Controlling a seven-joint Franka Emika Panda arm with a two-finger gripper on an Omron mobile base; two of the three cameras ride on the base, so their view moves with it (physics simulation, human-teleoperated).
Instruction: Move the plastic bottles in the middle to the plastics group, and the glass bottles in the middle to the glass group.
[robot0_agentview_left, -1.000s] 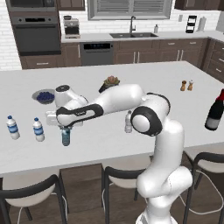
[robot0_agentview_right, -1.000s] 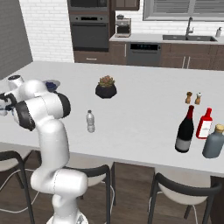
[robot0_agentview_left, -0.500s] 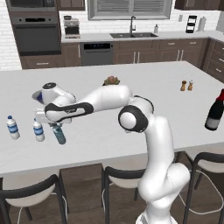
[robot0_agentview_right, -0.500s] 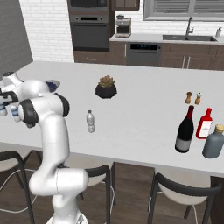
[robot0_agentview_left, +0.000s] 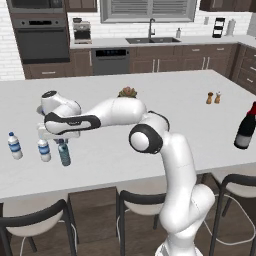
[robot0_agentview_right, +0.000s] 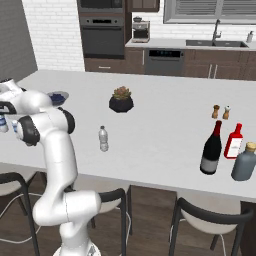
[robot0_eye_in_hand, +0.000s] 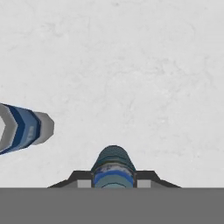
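Arm (robot0_agentview_left: 115, 110) has swung toward the left end of the counter (robot0_agentview_left: 165, 100) since a second ago, and the gripper (robot0_agentview_left: 61, 137), closed on the neck of the teal bottle (robot0_agentview_left: 64, 153), now holds it just beside the two blue-labelled water bottles (robot0_agentview_left: 44, 150), so this delivery looks nearly done. Count: one dark wine bottle (robot0_agentview_right: 211, 148) and one red bottle (robot0_agentview_right: 234, 141) near the right end, one grey bottle (robot0_agentview_right: 103, 138) beside them near the front edge.
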